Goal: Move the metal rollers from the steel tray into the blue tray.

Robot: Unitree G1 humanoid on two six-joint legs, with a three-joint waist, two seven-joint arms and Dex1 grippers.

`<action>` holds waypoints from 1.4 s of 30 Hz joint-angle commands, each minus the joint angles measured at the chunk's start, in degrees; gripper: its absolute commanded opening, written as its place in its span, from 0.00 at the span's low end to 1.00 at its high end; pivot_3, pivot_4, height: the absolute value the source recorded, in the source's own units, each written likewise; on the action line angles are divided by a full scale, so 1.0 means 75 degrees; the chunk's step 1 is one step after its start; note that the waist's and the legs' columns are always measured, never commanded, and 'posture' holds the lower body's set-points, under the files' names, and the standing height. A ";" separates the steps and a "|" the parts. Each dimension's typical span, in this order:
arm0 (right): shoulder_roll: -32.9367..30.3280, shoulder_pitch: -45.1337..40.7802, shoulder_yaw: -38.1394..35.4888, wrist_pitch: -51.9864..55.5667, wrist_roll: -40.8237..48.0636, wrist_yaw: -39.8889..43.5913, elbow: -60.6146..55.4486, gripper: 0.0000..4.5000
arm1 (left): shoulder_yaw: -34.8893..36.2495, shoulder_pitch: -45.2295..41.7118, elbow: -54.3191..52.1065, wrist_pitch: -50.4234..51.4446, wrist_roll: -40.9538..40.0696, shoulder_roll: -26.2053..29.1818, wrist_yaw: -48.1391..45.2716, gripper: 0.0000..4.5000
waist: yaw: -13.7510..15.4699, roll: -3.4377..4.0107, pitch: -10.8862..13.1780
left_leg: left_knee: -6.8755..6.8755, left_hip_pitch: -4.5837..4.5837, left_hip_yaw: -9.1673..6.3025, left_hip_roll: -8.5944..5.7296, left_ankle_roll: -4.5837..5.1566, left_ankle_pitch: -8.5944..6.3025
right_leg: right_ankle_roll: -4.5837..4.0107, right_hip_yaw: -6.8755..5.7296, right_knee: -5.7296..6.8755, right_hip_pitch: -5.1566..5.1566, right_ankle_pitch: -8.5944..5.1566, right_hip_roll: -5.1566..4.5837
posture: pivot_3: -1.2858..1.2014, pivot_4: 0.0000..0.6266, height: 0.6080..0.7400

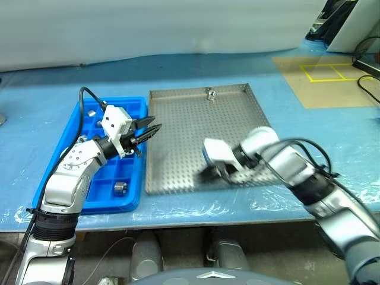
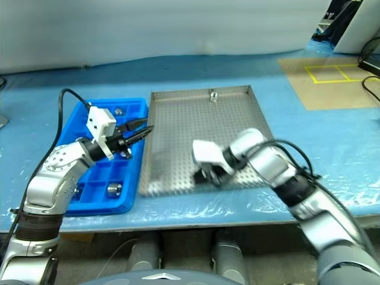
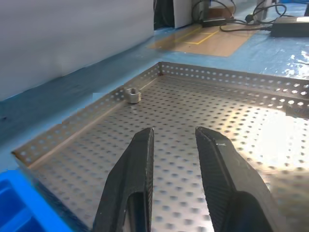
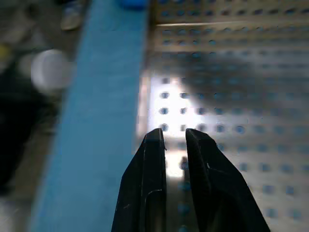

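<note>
Head camera: the steel tray sits on the blue worktop right next to the blue tray. One metal roller lies by the steel tray's far rim, and a few more are already in blue tray compartments. The left gripper hangs over the seam between the trays, fingers partly open and empty. The right gripper is above the steel tray's near edge.

Left wrist cam: same roller against the perforated wall.

Right wrist cam: fingers a narrow gap apart, nothing between them.
</note>
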 commanded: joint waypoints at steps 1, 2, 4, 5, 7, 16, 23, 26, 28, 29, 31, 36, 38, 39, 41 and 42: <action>0.0049 -0.1048 -0.1116 -0.2045 -0.0721 -0.1883 0.2764 0.15 | 0.0102 0.0020 -0.0136 -0.0129 0.0011 0.0034 0.0036 0.32 | 0.0073 -0.0005 0.0000 | 0.0000 -0.0001 0.0001 -0.0001 -0.0003 0.0013 | 0.0001 0.0000 -0.0001 -0.0001 0.0004 -0.0004 | 0.55 0.24 1.00; 0.0229 -0.1284 -0.1356 -0.2168 -0.0670 -0.2191 0.3322 0.15 | 0.0098 0.0029 -0.0144 -0.0124 0.0001 0.0027 0.0031 0.32 | 0.0113 -0.0008 -0.0001 | 0.0004 -0.0009 0.0001 -0.0001 -0.0003 0.0015 | 0.0000 -0.0002 -0.0003 0.0003 0.0006 -0.0004 | 0.55 0.24 1.00; 0.0389 -0.1474 -0.1573 -0.2497 -0.0630 -0.2158 0.3905 0.15 | 0.0094 0.0021 -0.0135 -0.0116 -0.0012 0.0024 0.0018 0.32 | 0.0144 -0.0010 -0.0002 | 0.0007 0.0000 0.0002 0.0000 0.0002 0.0013 | -0.0041 -0.0001 -0.0004 0.0022 0.0030 -0.0004 | 0.55 0.24 1.00; 0.0390 -0.1453 -0.1567 -0.2691 -0.0673 -0.1992 0.3984 0.15 | 0.0092 0.0009 -0.0116 -0.0120 -0.0010 0.0022 0.0010 0.32 | 0.0147 -0.0010 -0.0002 | 0.0006 -0.0006 0.0001 0.0001 0.0003 0.0013 | -0.0048 -0.0001 -0.0006 0.0019 0.0034 -0.0003 | 0.55 0.24 1.00; 0.0444 -0.1303 -0.1617 -0.2737 -0.0605 -0.1719 0.3888 0.15 | 0.0097 -0.0063 -0.0015 -0.0139 0.0005 0.0030 -0.0019 0.32 | 0.0147 -0.0009 -0.0002 | 0.0001 -0.0024 0.0001 0.0007 0.0005 0.0011 | -0.0048 -0.0003 -0.0012 0.0008 0.0025 0.0004 | 0.54 0.24 1.00; 0.0359 0.0094 -0.1465 -0.1968 -0.0452 -0.0684 0.2150 0.15 | 0.0035 -0.0267 0.0167 -0.0175 0.0054 0.0005 -0.0096 0.32 | 0.0150 -0.0009 -0.0002 | 0.0007 -0.0121 0.0002 0.0007 0.0051 0.0016 | -0.0046 -0.0005 -0.0009 -0.0083 0.0023 0.0008 | 0.54 0.24 1.00; -0.0684 0.1530 -0.0739 -0.1525 -0.0435 0.1007 0.0264 0.15 | -0.0019 -0.0282 0.0235 -0.0201 0.0087 -0.0039 -0.0107 0.32 | 0.0175 -0.0009 -0.0002 | 0.0010 -0.0083 0.0002 0.0007 0.0037 -0.0005 | -0.0044 -0.0002 -0.0003 -0.0053 0.0023 0.0002 | 0.54 0.24 1.00; -0.0817 0.1753 -0.0631 -0.1677 -0.0606 0.0994 0.0380 0.15 | -0.0036 -0.0278 0.0258 -0.0230 0.0103 -0.0065 -0.0096 0.32 | 0.0154 -0.0007 -0.0003 | 0.0010 -0.0078 0.0004 0.0004 0.0039 -0.0006 | -0.0043 0.0000 -0.0007 -0.0047 0.0023 -0.0001 | 0.54 0.24 1.00; -0.0832 0.1731 -0.0634 -0.1719 -0.0671 0.0978 0.0584 0.15 | -0.0044 -0.0276 0.0263 -0.0243 0.0110 -0.0082 -0.0093 0.32 | 0.0146 -0.0008 -0.0004 | 0.0009 -0.0071 0.0005 0.0006 0.0038 -0.0005 | -0.0043 0.0002 -0.0004 -0.0046 0.0023 0.0003 | 0.54 0.24 1.00; -0.0849 0.1697 -0.0630 -0.1787 -0.0733 0.0966 0.0711 0.15 | -0.0047 -0.0275 0.0266 -0.0250 0.0115 -0.0089 -0.0092 0.32 | 0.0148 -0.0008 -0.0004 | 0.0006 -0.0070 0.0005 0.0007 0.0038 -0.0005 | -0.0043 0.0001 -0.0004 -0.0046 0.0023 0.0003 | 0.54 0.24 1.00; -0.0861 0.1642 -0.0633 -0.1870 -0.0807 0.0966 0.0855 0.15 | -0.0049 -0.0270 0.0277 -0.0265 0.0123 -0.0094 -0.0092 0.32 | 0.0151 -0.0008 -0.0004 | 0.0006 -0.0071 0.0005 0.0005 0.0039 -0.0005 | -0.0043 0.0001 -0.0005 -0.0045 0.0023 0.0002 | 0.54 0.24 1.00; -0.1172 0.1805 -0.0551 -0.1441 -0.0654 0.1437 0.0042 0.15 | -0.0048 -0.0301 0.0368 -0.0328 0.0149 -0.0106 -0.0102 0.32 | 0.0204 -0.0008 -0.0004 | 0.0008 -0.0067 0.0004 0.0002 0.0041 -0.0006 | -0.0042 -0.0001 -0.0007 -0.0033 0.0023 -0.0003 | 0.54 0.24 1.00; -0.1245 0.1877 -0.0425 -0.0819 -0.0480 0.1657 -0.0576 0.15 | -0.0083 -0.0312 0.0416 -0.0375 0.0188 -0.0134 -0.0083 0.32 | 0.0201 -0.0008 -0.0004 | 0.0008 -0.0068 0.0004 0.0003 0.0044 -0.0008 | -0.0041 -0.0001 -0.0015 -0.0027 0.0022 -0.0002 | 0.54 0.24 1.00; -0.1324 0.1932 -0.0366 -0.0522 -0.0380 0.1804 -0.0919 0.15 | -0.0091 -0.0314 0.0423 -0.0387 0.0193 -0.0144 -0.0079 0.32 | 0.0198 -0.0008 -0.0004 | 0.0007 -0.0070 0.0004 0.0003 0.0047 -0.0009 | -0.0040 -0.0002 -0.0020 -0.0027 0.0021 -0.0002 | 0.54 0.24 1.00; -0.1531 0.2112 -0.0271 -0.0139 -0.0295 0.1978 -0.1666 0.15 | -0.0093 -0.0309 0.0403 -0.0391 0.0178 -0.0164 -0.0084 0.32 | 0.0197 -0.0008 -0.0004 | 0.0000 -0.0075 0.0003 0.0005 0.0047 -0.0009 | -0.0035 -0.0003 -0.0030 -0.0028 0.0018 0.0001 | 0.54 0.24 1.00; -0.1579 0.2164 -0.0211 0.0151 -0.0230 0.2012 -0.2085 0.15 | -0.0087 -0.0306 0.0403 -0.0393 0.0179 -0.0169 -0.0087 0.32 | 0.0193 -0.0008 -0.0004 | -0.0004 -0.0075 0.0003 0.0005 0.0047 -0.0009 | -0.0029 -0.0003 -0.0030 -0.0028 0.0013 0.0001 | 0.54 0.24 1.00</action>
